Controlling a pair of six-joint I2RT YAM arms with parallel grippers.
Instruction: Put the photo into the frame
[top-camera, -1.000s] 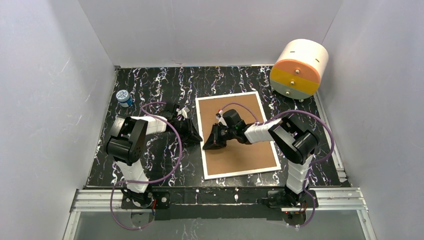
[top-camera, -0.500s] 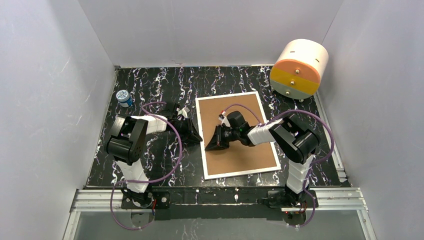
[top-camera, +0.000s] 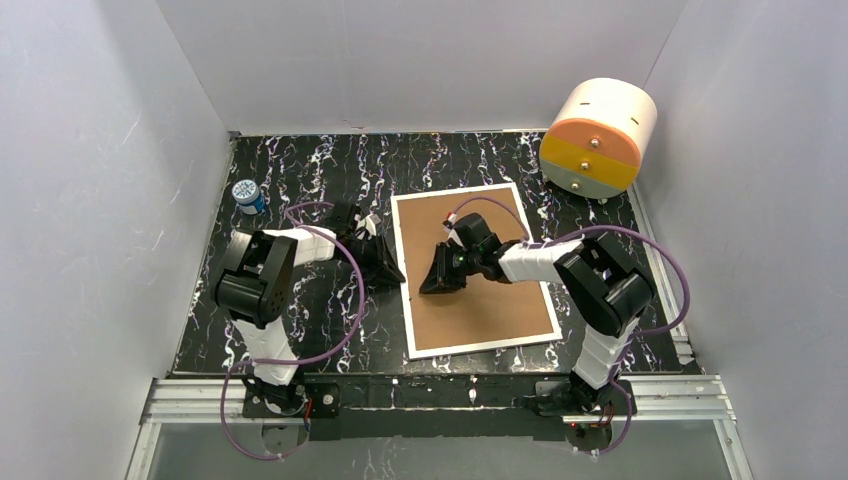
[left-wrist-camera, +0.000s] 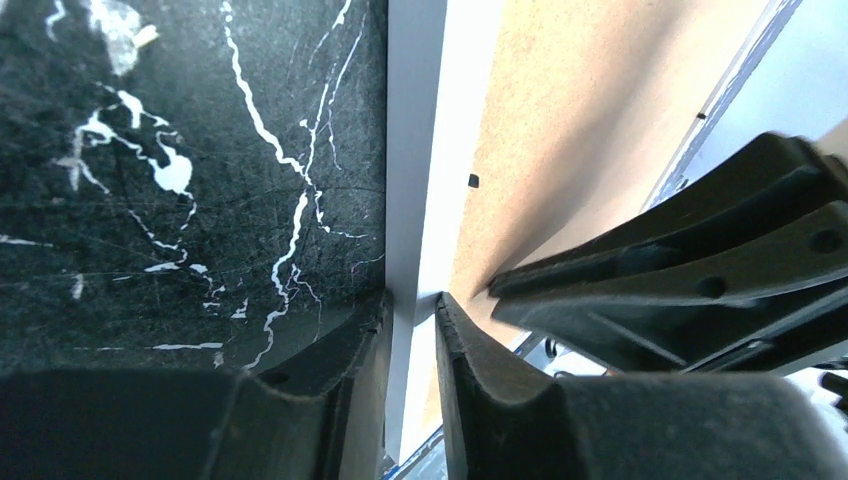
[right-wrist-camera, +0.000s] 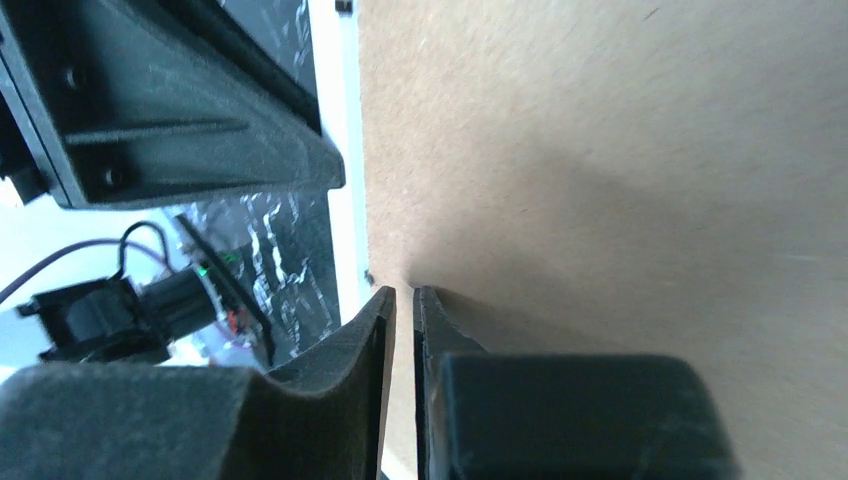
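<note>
Under both grippers, flat on the black marbled table (top-camera: 300, 170), lies the frame (top-camera: 490, 320). It is back side up, with brown fibreboard inside a narrow white rim.

The left gripper (top-camera: 399, 277) meets it from the outer side, around the middle of the frame's left long edge. In the left wrist view the white rim runs straight into the gap between its two fingers (left-wrist-camera: 350, 370). One finger is on the table side and the other on the board side, and the rim fills the gap. The jaws are slightly open around the rim. Ahead of those fingertips, just inside the rim, a small black tab (left-wrist-camera: 472, 181) sits on the board.

The right gripper (top-camera: 426, 287) reaches across the board from the opposite side. Its tips are low over the brown back, just inside that same left rim and close beside the left gripper. I cannot tell whether the two touch. Its fingers (right-wrist-camera: 340, 380) stand almost together, with only a thin slit between them. I cannot tell whether they pinch anything or rest on the board.

Beyond the right gripper, past the frame's far right corner, a white-and-orange drum (top-camera: 598, 138) leans at the table's corner, apart from the frame. Beyond the left arm, a small blue-and-white pot (top-camera: 246, 195) stands by the left wall, well apart from the frame.
</note>
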